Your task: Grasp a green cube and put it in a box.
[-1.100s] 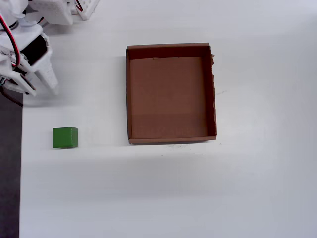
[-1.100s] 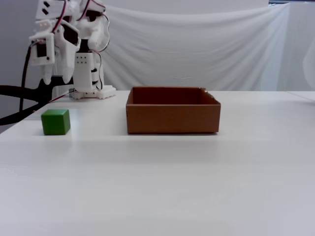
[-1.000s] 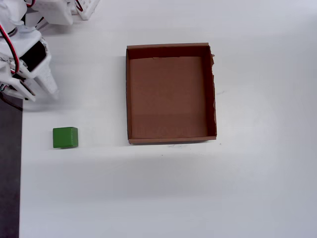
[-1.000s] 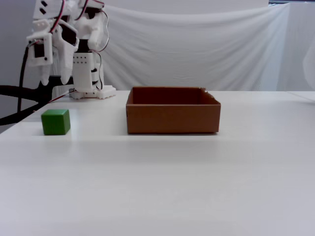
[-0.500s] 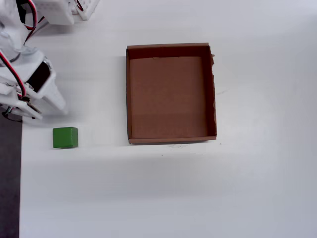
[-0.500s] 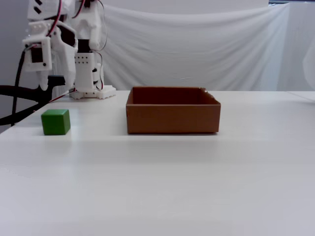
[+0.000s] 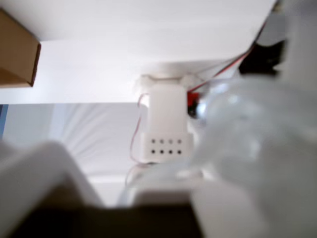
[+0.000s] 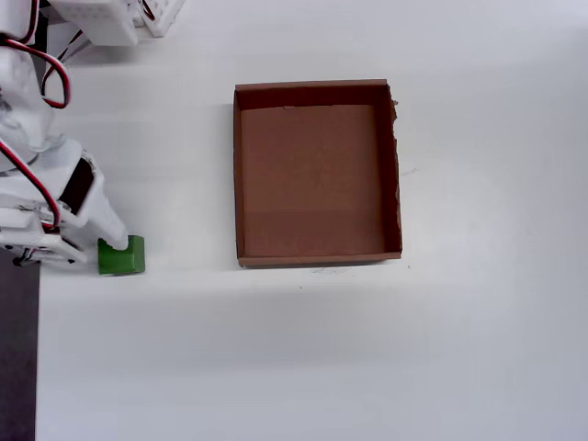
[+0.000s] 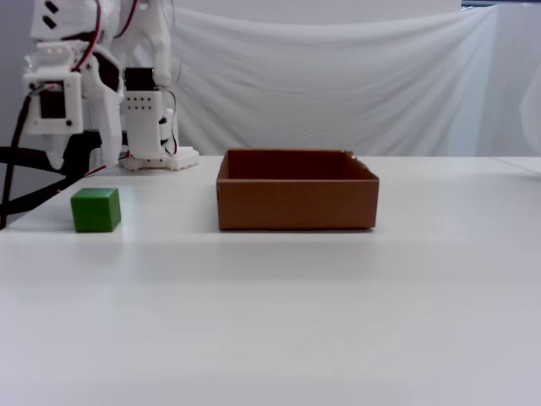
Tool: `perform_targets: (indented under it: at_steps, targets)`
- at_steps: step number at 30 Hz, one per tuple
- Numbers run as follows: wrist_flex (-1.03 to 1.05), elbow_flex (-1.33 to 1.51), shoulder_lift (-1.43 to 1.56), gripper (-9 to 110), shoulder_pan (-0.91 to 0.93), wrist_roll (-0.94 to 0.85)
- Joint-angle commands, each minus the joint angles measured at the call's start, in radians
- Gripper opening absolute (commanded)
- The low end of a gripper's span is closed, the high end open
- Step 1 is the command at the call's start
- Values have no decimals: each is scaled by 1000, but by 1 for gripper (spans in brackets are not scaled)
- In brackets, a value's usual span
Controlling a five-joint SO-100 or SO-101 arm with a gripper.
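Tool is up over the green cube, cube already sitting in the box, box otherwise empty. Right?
Not quite. The green cube is not in the box: the overhead view shows it on the white table, left of the box and apart from it. The rest holds: the tool hangs above the cube in the fixed view, and the box is empty.

in the overhead view the box (image 8: 318, 173) sits on the table (image 8: 367, 349) near the middle, and the green cube (image 8: 123, 257) lies on the table well apart to its left, level with the box's lower wall; the gripper (image 8: 87, 243) overlaps the cube's upper left corner, with the arm's base (image 8: 106, 16) at the top left; in the fixed view the gripper (image 9: 80, 161) hangs above the cube (image 9: 95, 210), apart from it, left of the box (image 9: 296, 190)
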Motion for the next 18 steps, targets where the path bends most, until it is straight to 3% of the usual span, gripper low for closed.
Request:
perform_targets:
  at_steps: [1,18]
  targets:
    - [6,-83,-11,28,-25,-21]
    - [43,-201,-238,28,-118,-23]
